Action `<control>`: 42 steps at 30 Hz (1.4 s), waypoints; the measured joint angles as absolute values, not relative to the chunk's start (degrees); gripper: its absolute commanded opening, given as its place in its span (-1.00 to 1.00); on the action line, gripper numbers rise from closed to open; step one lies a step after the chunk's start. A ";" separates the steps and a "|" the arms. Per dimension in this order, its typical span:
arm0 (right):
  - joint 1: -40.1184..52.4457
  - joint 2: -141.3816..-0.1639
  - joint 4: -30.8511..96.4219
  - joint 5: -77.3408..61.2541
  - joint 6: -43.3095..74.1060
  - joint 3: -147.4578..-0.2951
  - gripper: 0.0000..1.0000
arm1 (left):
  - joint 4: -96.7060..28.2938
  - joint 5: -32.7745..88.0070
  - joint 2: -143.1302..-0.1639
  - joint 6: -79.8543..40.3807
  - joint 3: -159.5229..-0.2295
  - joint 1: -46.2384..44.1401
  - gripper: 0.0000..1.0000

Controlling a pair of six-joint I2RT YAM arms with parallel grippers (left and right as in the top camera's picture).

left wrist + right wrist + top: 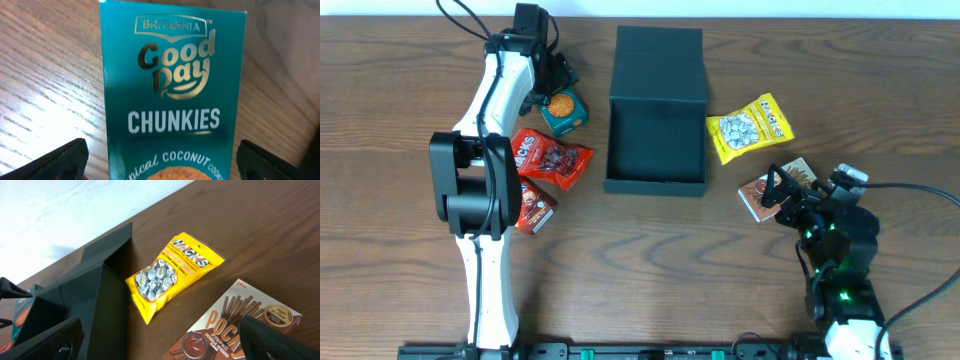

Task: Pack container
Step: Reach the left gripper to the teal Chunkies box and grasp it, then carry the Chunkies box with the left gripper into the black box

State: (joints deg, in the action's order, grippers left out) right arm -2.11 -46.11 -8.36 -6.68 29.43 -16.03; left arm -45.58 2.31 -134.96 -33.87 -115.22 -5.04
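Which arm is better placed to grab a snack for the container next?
Left. The left gripper is open with a finger on each side of the teal cookie packet, ready to close. The right gripper, also open, is not centred on the Pocky box beside it.

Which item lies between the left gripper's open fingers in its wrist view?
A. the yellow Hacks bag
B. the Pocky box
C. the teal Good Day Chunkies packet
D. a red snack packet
C: in the left wrist view the teal Good Day Chunkies packet lies on the wood directly between the two spread fingers of the left gripper.
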 measured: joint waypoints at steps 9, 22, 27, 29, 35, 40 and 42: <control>-2.11 -46.11 -7.99 -6.74 29.74 -16.03 0.98 | -44.47 2.59 -136.66 -32.71 -115.55 -4.99 0.92; -2.11 -47.07 -7.99 -6.90 29.74 -16.03 0.98 | -45.63 2.59 -139.00 -30.55 -115.59 -4.99 0.91; -2.11 -47.42 -7.99 -6.90 29.87 -16.03 0.98 | -45.82 2.59 -139.02 -29.54 -115.59 -4.99 1.00; -2.11 -47.42 -7.99 -6.90 29.98 -16.03 0.99 | -45.82 2.59 -139.02 -29.41 -115.59 -4.99 0.84; -2.11 -47.42 -7.99 -6.90 30.15 -16.03 0.99 | -46.09 2.57 -139.09 -27.46 -115.61 -4.99 0.67; -2.11 -47.42 -7.99 -6.90 30.17 -16.03 0.99 | -46.76 2.59 -139.09 -26.20 -116.03 -4.99 0.63; -2.11 -47.42 -7.99 -6.90 30.20 -16.03 0.98 | -47.66 2.59 -139.15 -25.52 -116.53 -4.99 0.63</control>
